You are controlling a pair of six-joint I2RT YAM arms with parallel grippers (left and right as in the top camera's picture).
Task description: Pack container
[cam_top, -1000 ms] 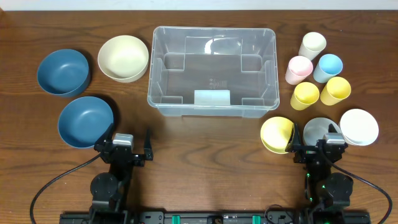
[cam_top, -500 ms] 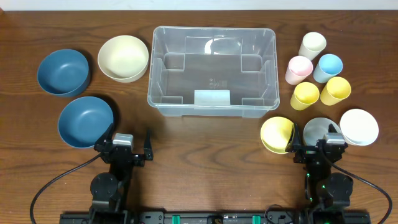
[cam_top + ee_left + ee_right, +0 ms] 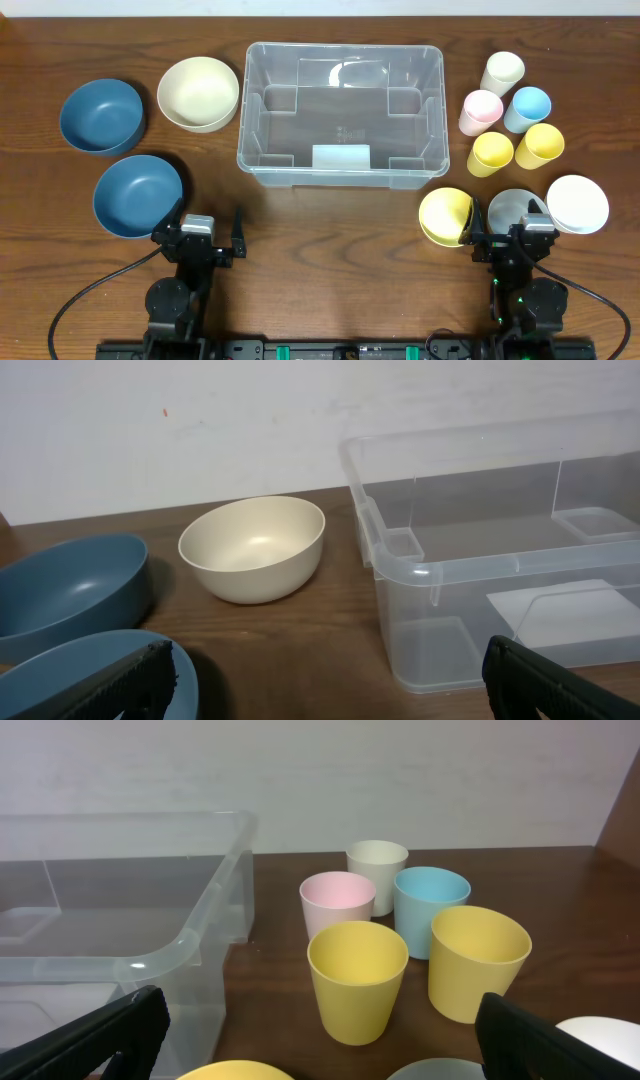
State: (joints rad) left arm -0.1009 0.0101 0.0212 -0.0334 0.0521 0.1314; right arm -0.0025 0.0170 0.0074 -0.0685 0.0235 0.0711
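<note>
Gaping wide and empty, the left gripper (image 3: pixel 209 226) and the right gripper (image 3: pixel 510 226) sit well apart; the container (image 3: pixel 341 181) lies ahead of both, between them, touching neither.

You're at a lab-style robot bench: a wooden table (image 3: pixel 330 230) against a blank white wall (image 3: pixel 250 420), two arms (image 3: pixel 175 300) mounted on a black rail (image 3: pixel 330 351).
</note>
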